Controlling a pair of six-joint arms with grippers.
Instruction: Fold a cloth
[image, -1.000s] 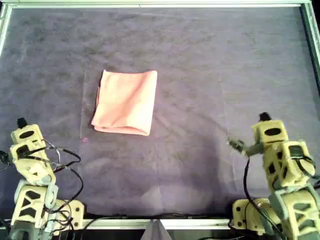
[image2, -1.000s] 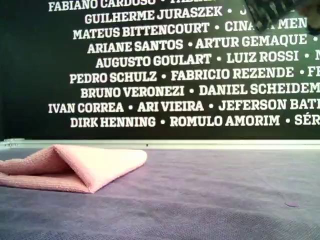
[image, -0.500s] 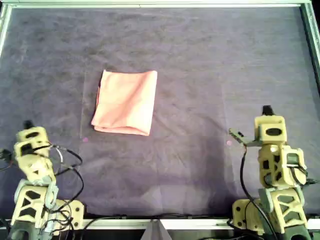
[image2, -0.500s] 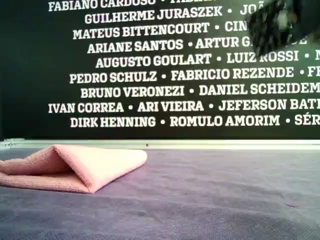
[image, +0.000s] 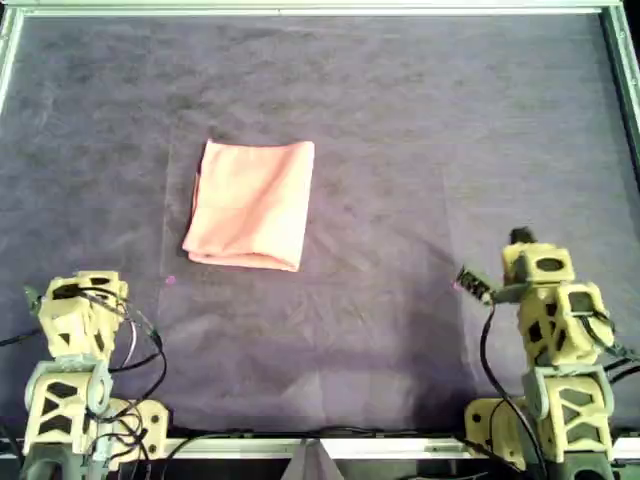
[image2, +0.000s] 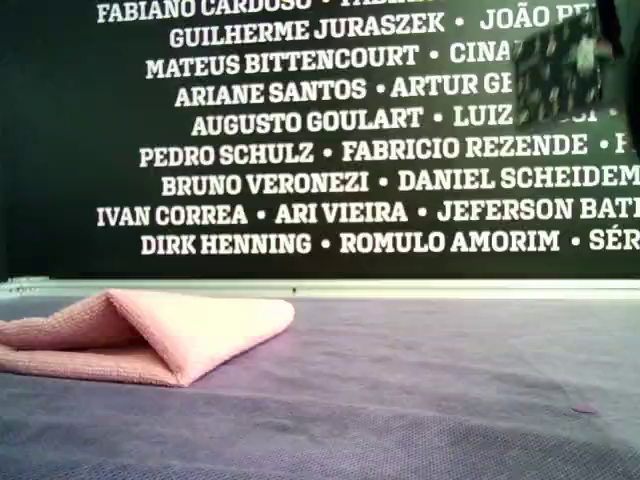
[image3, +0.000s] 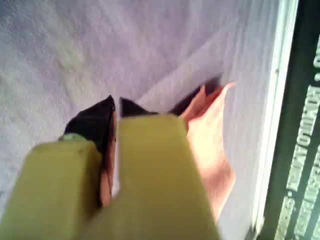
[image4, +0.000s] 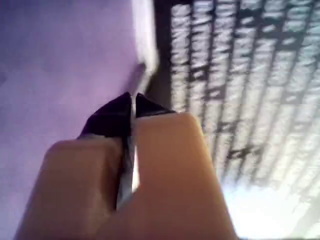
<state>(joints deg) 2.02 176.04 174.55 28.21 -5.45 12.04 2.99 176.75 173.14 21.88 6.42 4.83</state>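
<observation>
Lying folded on the dark purple felt mat (image: 420, 150), the salmon-pink cloth (image: 251, 204) sits toward ten o'clock from the mat's middle in the overhead view, a compact rectangle with its thick, doubled edge at its six o'clock side. In the exterior view the cloth (image2: 150, 335) rests at the exterior view's left, its upper layer arching over the lower one so the fold gapes a little along the near edge. No gripper touches it. No container shows in any view; the mat is bounded by a pale metal frame (image: 300, 8), and behind it stands a dark wall printed with white names (image2: 350, 150).

My first gripper (image3: 116, 106) has its dark tips pressed nearly together with only a thin slit between them and nothing held; past the tips the first wrist view shows the cloth (image3: 210, 145) lying on the mat, apart from the jaws. My second gripper (image4: 132, 102) is likewise clenched on nothing, its tips meeting, and it points toward the mat's edge and the lettered wall.

In the overhead view two yellow arms sit hunched over their bases along the six o'clock edge of the mat, one arm (image: 75, 330) at about seven o'clock and the other arm (image: 550, 310) at about five o'clock, both well apart from the cloth. The wrist views do not settle which of these is first or second. A blurred dark shape of an arm (image2: 565, 65) hangs at the upper part of the exterior view's right, in front of the lettering.
</observation>
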